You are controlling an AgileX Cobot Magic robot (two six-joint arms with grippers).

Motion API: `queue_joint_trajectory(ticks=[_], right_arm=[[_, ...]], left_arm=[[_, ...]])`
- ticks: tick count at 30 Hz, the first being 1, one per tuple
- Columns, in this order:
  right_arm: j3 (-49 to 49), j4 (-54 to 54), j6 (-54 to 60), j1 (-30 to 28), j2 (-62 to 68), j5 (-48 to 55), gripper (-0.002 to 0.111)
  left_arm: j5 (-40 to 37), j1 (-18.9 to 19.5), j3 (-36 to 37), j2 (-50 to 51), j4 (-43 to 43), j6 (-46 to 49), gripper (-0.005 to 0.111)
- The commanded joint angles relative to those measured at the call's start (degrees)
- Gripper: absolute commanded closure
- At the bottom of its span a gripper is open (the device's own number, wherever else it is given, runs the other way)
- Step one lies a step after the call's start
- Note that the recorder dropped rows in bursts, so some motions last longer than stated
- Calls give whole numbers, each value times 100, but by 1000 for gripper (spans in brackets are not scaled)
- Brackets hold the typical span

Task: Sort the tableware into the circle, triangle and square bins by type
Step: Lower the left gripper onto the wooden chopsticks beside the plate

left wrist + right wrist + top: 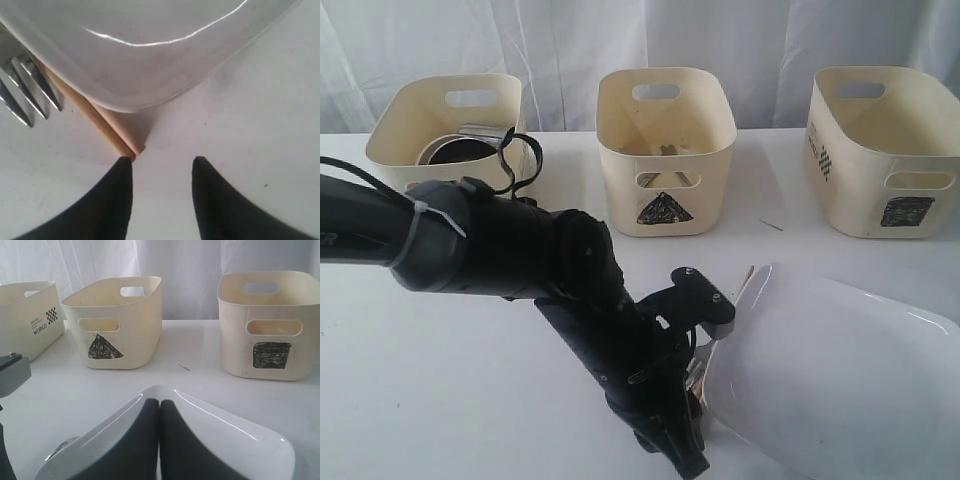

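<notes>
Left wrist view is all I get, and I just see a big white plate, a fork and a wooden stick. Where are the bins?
Observer: Three stand in a row along the back of the table. In the exterior view the triangle bin is in the middle and the square bin is on the right.
Operator: Is there stuff in them?
Observer: The left bin holds shiny steel things. I can't tell if they are cups or bowls.
Operator: Where's the other gripper?
Observer: The right gripper is over the plate, with its fingers pressed together.
</notes>
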State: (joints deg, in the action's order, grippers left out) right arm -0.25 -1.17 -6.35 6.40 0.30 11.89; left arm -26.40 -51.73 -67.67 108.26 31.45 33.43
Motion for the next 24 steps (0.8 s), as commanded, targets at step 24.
queue_joint_trajectory(ticks=[24], right_arm=[[25, 36, 6, -13, -30, -21, 108]], left_arm=[[744, -33, 26, 139, -118, -177, 62]])
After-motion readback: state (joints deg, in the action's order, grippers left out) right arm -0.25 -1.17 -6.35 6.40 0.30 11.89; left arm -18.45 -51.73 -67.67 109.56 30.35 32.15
